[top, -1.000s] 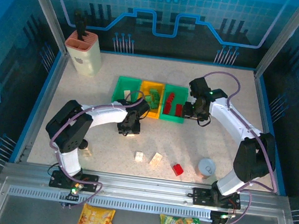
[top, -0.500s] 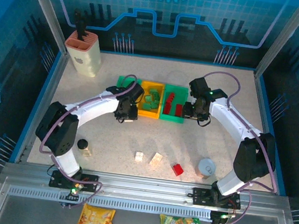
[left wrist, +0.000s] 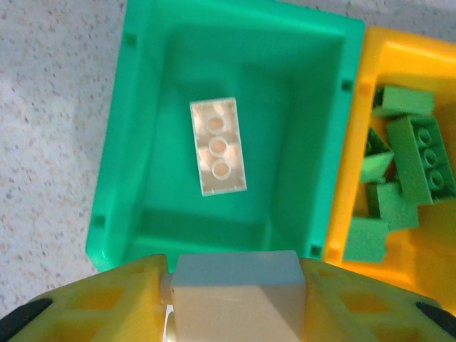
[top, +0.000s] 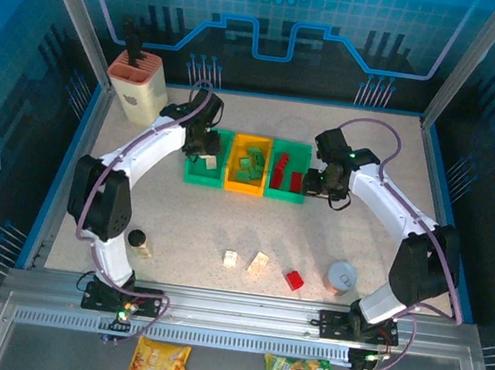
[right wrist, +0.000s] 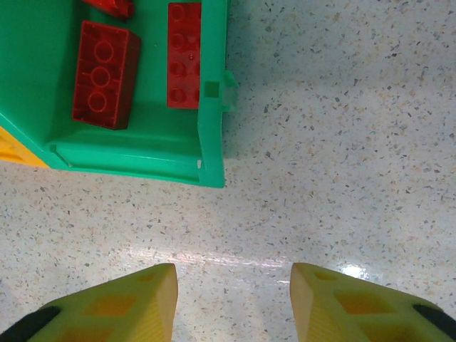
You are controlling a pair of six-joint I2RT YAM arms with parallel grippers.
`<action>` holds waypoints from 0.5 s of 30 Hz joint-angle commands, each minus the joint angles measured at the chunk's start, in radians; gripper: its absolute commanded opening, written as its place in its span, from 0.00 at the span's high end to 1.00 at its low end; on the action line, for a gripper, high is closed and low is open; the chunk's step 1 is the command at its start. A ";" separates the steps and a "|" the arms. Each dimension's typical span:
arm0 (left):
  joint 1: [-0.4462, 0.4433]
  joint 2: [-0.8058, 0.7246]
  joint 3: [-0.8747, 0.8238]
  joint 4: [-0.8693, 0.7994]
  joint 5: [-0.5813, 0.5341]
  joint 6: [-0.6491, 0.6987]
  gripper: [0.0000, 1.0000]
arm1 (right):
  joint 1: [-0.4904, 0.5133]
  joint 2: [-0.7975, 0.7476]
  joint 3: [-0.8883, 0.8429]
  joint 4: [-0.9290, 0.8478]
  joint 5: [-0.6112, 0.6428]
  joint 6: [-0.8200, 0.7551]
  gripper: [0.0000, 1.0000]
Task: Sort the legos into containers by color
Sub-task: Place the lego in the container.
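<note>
My left gripper (left wrist: pixel 235 285) is shut on a cream-white lego (left wrist: pixel 236 281) and hangs over the near edge of the left green container (left wrist: pixel 114 178), where one white lego (left wrist: pixel 218 146) lies. Several green legos (left wrist: pixel 407 167) fill the yellow container (left wrist: pixel 343 206). In the top view the left gripper (top: pixel 204 151) is over that left container (top: pixel 191 174). My right gripper (right wrist: pixel 234 292) stands open and empty above bare table, beside the right green container (right wrist: pixel 211 135) with red legos (right wrist: pixel 105 75). Two cream legos (top: pixel 230 258), (top: pixel 259 260) and a red lego (top: pixel 294 280) lie loose near the front.
A grey round can (top: pixel 341 276) stands near the right arm's base and a small dark bottle (top: pixel 138 241) near the left arm's base. A beige knife block (top: pixel 138 89) with a pink top is at the back left.
The left arm swung back and left from the table in front of the containers to over the left green one, carrying the cream-white lego. The right arm stayed put.
</note>
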State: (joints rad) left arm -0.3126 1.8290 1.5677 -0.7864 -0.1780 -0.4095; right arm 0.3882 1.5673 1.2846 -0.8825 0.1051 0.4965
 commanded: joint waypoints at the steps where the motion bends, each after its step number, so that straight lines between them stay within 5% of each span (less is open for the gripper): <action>1: 0.032 0.072 0.088 -0.033 0.028 0.053 0.53 | 0.004 -0.038 -0.014 -0.033 0.016 0.005 0.54; 15: 0.083 0.330 0.346 0.002 0.149 0.077 0.52 | 0.003 -0.110 -0.072 -0.047 0.030 0.034 0.54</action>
State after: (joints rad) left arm -0.2379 2.1281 1.8748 -0.7898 -0.0914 -0.3553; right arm 0.3878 1.4879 1.2224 -0.8970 0.1219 0.5125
